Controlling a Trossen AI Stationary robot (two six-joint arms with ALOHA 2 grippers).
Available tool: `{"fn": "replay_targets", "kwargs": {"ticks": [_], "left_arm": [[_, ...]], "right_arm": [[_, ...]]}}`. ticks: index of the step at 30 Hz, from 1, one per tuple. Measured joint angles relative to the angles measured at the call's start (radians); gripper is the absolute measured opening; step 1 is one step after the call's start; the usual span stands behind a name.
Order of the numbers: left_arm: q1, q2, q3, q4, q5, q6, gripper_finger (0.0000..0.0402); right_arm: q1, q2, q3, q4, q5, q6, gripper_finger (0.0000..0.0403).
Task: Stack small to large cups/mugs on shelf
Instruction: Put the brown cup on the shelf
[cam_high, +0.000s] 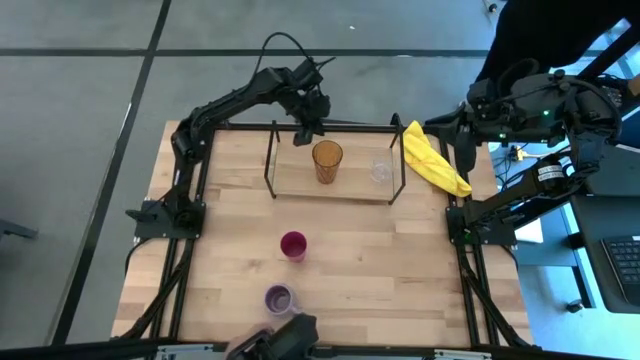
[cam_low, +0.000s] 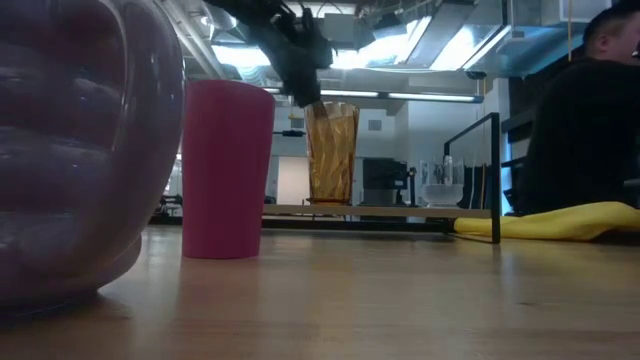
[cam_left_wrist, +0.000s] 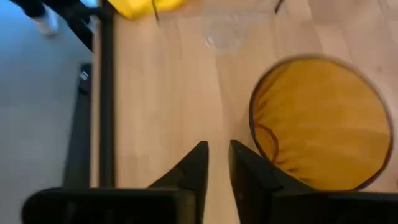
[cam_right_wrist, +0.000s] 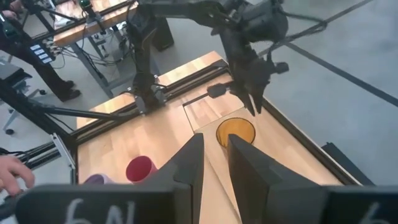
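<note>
Standing upright on the light wood board of the shelf, the amber tumbler sits near the board's centre, with the small clear glass at its 3 o'clock, apart from it, by the rack's right end posts. Magenta cup stands on the open tabletop at 6 o'clock from the shelf; lavender mug stands further along the same line, near the table's front edge. Neither touches the other.

Left gripper hangs just beside the tumbler at its 10 o'clock, above the shelf's back rail; fingers drawn to a narrow gap, gripping nothing, the tumbler rim just beside them. Right gripper is raised off the table's right side near the shelf's far right corner, fingers likewise nearly together and empty.

Yellow cloth lies at 3 o'clock from the shelf, outside the rack. A person in dark clothing stands behind the table at right
</note>
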Motion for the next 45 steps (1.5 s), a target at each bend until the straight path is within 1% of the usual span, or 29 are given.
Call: {"fn": "replay_targets", "kwargs": {"ticks": [4,6,8,11,15,18,20,25,31,35,40,45], "left_arm": [[0.001,-0.039,0.0,0.016,0.001,-0.007,0.0096],[-0.002,-0.043,0.003,0.02,0.0,-0.027,0.0108],[-0.003,-0.042,0.002,-0.012,0.001,-0.04,0.0117],[-0.008,-0.039,0.002,-0.028,0.008,-0.056,0.0121],[-0.023,-0.032,0.001,-0.03,0.065,-0.086,0.0121],[-0.035,-0.034,0.001,-0.032,0.071,-0.116,0.0122],[-0.04,-0.033,0.001,-0.045,0.048,-0.145,0.0122],[-0.054,-0.033,0.001,-0.054,-0.048,-0.229,0.0122],[-0.054,-0.033,0.001,-0.102,-0.049,-0.357,0.0122],[-0.063,-0.033,0.001,-0.105,-0.055,-0.469,0.0122],[-0.075,-0.033,0.001,-0.122,-0.064,-0.543,0.0122],[-0.1,-0.024,0.001,-0.138,-0.181,-0.579,0.0122]], "right_arm": [[0.0,0.0,0.0,0.0,0.0,-0.014,0.0074],[0.0,0.0,0.0,0.0,0.0,-0.024,0.0074],[0.0,0.0,0.0,0.0,0.001,-0.027,0.0074],[0.0,0.0,0.0,0.0,0.001,-0.027,0.0074],[0.0,0.0,0.0,0.0,0.0,-0.026,0.0074],[0.0,0.0,0.0,0.0,0.0,-0.026,0.0074],[0.0,0.0,0.0,-0.001,0.0,-0.026,0.0074],[0.0,0.0,0.0,-0.006,0.0,-0.031,0.0074],[0.0,0.0,0.0,-0.01,0.0,-0.044,0.0074],[0.0,0.0,0.0,-0.01,0.0,-0.054,0.0074],[0.0,0.0,0.0,-0.024,0.0,-0.057,0.0074],[0.0,0.002,0.0,-0.04,0.0,-0.055,0.0074]]}}
